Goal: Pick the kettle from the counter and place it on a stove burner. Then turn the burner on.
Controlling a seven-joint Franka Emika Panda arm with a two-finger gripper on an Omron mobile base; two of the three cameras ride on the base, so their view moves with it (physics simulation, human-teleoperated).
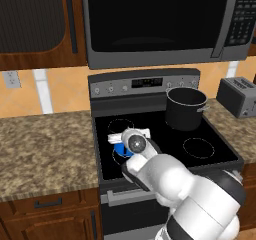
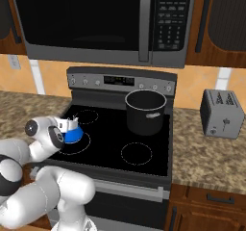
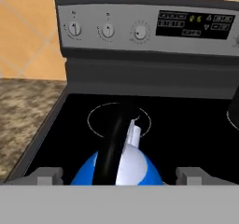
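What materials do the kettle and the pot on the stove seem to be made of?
Kettle: glossy blue enamel or painted metal, judging by the white sheen; its handle looks like matte black plastic. Pot: dull dark-grey metal, perhaps cast iron or anodised aluminium, showing no reflections.

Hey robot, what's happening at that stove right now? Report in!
Gripper open, fingers either side of kettle. Kettle sits on front-left stove burner, disc black. Dark pot on back-right ring, not in the way.

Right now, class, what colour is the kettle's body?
Bright blue; the kettle shows best in the hand view.
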